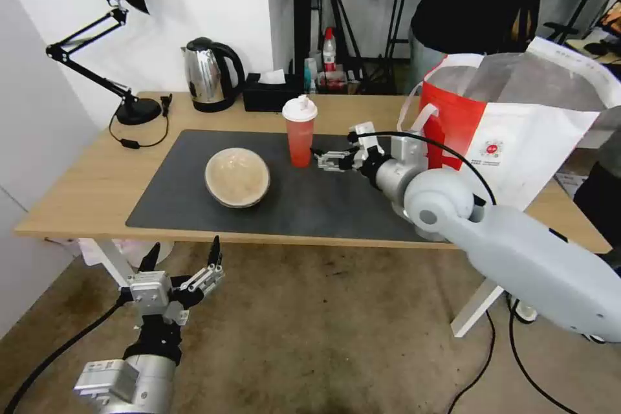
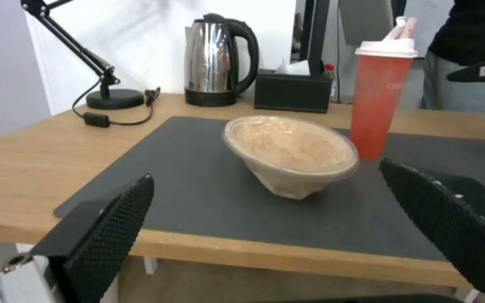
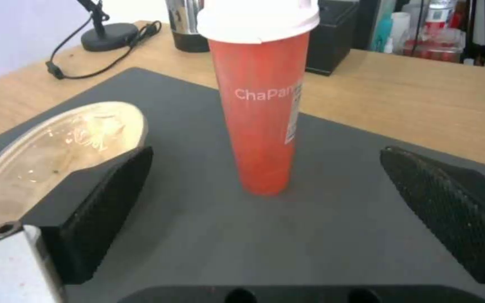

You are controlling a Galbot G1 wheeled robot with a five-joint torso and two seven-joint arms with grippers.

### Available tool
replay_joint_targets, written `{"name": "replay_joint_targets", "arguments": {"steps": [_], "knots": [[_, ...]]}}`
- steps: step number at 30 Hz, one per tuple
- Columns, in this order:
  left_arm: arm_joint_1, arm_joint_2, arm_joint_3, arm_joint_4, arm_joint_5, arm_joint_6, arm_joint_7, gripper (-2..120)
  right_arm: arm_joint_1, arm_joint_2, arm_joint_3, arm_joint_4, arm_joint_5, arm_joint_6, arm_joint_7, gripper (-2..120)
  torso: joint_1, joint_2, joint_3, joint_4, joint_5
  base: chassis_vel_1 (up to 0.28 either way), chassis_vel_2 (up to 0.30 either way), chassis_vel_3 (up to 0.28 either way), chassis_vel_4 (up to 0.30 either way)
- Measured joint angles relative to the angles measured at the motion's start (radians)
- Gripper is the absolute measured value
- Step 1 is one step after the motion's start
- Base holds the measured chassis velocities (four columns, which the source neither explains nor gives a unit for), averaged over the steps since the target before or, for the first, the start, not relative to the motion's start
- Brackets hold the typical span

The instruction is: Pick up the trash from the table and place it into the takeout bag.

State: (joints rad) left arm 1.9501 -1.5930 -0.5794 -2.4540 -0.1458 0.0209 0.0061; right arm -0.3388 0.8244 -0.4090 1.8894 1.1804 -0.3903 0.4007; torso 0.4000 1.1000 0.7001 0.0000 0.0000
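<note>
Head view: our right end effector (image 1: pixel 321 159), spread apart, faces the upright cup (image 1: pixel 299 131).
Cup just ahead, untouched; left end effector (image 1: pixel 183 257), spread too, is held in front of the desk (image 1: pixel 77 187).

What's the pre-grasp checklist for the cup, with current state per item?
1. Right gripper open: ok, fingers spread wide in the right wrist view.
2. Cup lined up between the fingers: ok, centred ahead, not yet between them.
3. Cup upright with lid on: ok.
4. Beige bowl clear of the approach: cannot tell, it lies close beside one finger in the right wrist view.
5. Takeout bag ready: ok, upright on the table with mouth open.
6. Left gripper out of the way: ok, open, in front of the table's front edge.
</note>
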Motion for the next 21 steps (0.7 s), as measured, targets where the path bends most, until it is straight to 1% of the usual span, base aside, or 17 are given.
{"name": "replay_joint_targets", "arguments": {"steps": [9,12,13,21], "knots": [[-0.009,0.000,0.001,0.009,0.000,0.000,0.000,100,0.049,0.029,-0.034,-0.044,-0.009,0.001,-0.002,100,0.000,0.000,0.000,-0.0001,-0.0001,0.000,0.000,0.000,0.000],[-0.012,0.000,0.003,0.011,0.000,0.000,-0.001,100,0.066,0.044,-0.045,-0.067,-0.018,0.001,-0.002,100,0.000,0.000,0.000,-0.0001,-0.0001,0.000,0.000,0.000,0.000],[-0.012,0.000,0.007,0.015,0.001,0.000,-0.002,100,0.069,0.061,-0.051,-0.086,-0.027,0.002,-0.002,100,0.000,0.000,0.000,0.0000,0.0000,0.000,0.000,0.000,0.000],[-0.013,0.000,0.004,0.016,-0.001,0.000,-0.002,100,0.078,0.100,-0.066,-0.135,-0.044,0.003,-0.009,100,0.000,0.000,0.000,-0.0001,0.0000,0.000,0.000,0.000,0.000]]}}
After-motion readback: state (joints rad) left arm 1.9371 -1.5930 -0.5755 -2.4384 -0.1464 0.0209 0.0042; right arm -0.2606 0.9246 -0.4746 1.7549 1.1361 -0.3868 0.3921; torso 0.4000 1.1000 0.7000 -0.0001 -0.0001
